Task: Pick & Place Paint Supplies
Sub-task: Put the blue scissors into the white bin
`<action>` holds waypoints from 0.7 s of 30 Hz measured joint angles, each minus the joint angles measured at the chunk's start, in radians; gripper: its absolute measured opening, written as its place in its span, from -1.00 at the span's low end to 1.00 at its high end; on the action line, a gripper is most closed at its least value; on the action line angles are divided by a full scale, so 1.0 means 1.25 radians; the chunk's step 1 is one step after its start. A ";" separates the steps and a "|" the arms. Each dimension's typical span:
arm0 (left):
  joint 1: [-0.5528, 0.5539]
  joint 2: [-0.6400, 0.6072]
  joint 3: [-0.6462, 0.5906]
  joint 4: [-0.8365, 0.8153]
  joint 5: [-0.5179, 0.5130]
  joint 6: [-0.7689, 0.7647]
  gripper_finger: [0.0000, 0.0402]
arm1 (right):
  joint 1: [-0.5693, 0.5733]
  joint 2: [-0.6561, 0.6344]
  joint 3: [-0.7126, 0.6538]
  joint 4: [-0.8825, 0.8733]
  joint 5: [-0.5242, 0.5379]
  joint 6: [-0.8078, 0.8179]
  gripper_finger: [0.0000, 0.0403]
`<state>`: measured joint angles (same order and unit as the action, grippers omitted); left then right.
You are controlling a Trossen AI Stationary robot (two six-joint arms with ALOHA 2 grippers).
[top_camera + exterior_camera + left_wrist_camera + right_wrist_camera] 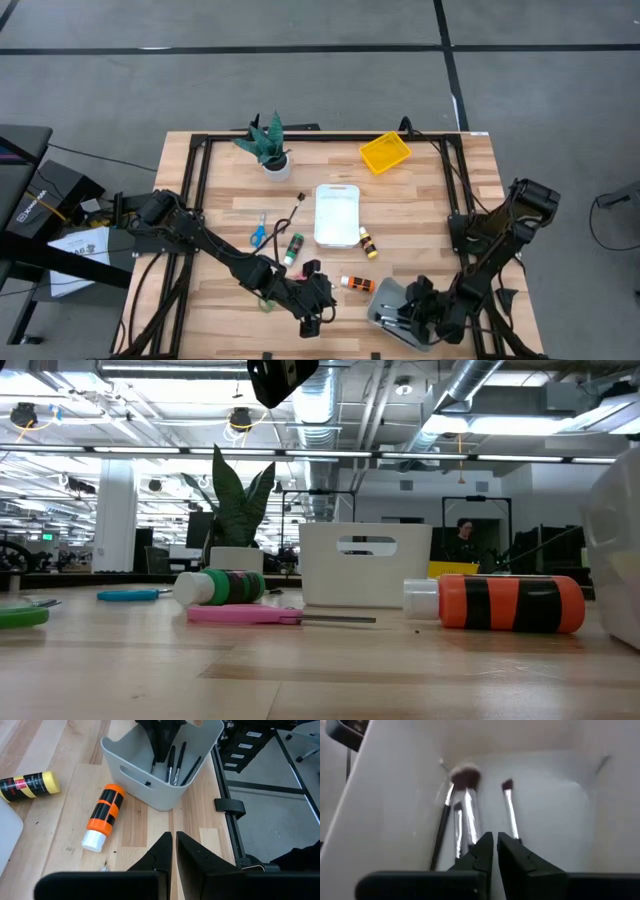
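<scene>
Reaching down into the grey plastic tray [385,300] at the table's front right, the right gripper [494,842] hangs with its jaws nearly closed and empty, directly over the thin dark-handled brushes [465,815] lying on the tray floor. The left gripper [173,845] hovers near the front edge, left of the tray, jaws also pinched to a slit, holding nothing. Risk, as a judgement: the right fingers sit close to the loose brushes, and a lift or sideways motion could snag a ferrule and flick a brush out, or nudge the light tray. The orange-and-black striped paint bottle with white cap [102,816] lies on its side just beside the tray; being cylindrical, it would likely roll if bumped. Brushes: shiny metal ferrules, soft reddish bristle tips. Tray walls are smooth, matte, with rounded corners and a handle slot. Still out on the slatted wooden table [420,200]: the yellow bottle [27,786], green bottle [293,248], pink-handled scissors [270,616], blue-handled scissors [258,234].
</scene>
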<state>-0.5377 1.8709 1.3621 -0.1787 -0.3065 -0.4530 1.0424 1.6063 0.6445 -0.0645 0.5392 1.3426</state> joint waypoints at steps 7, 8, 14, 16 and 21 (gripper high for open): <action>0.000 0.000 0.000 0.000 0.000 0.000 -0.92 | -0.024 -0.061 0.000 -0.105 0.001 -0.012 -0.97; 0.000 0.000 0.000 0.000 0.000 0.000 -0.92 | -0.027 -0.068 0.000 -0.122 0.002 -0.012 -0.97; 0.000 0.000 0.000 0.000 0.000 0.000 -0.92 | -0.043 -0.098 0.000 -0.206 0.004 0.020 -0.97; 0.000 0.000 0.000 0.000 0.000 0.000 -0.92 | -0.046 -0.099 0.000 -0.218 0.004 0.041 -0.97; 0.000 0.000 0.000 0.000 -0.002 -0.001 -0.92 | -0.044 -0.097 0.000 -0.218 -0.004 0.076 -0.97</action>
<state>-0.5377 1.8709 1.3621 -0.1787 -0.3087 -0.4538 0.9877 1.4857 0.6445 -0.3372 0.5338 1.4381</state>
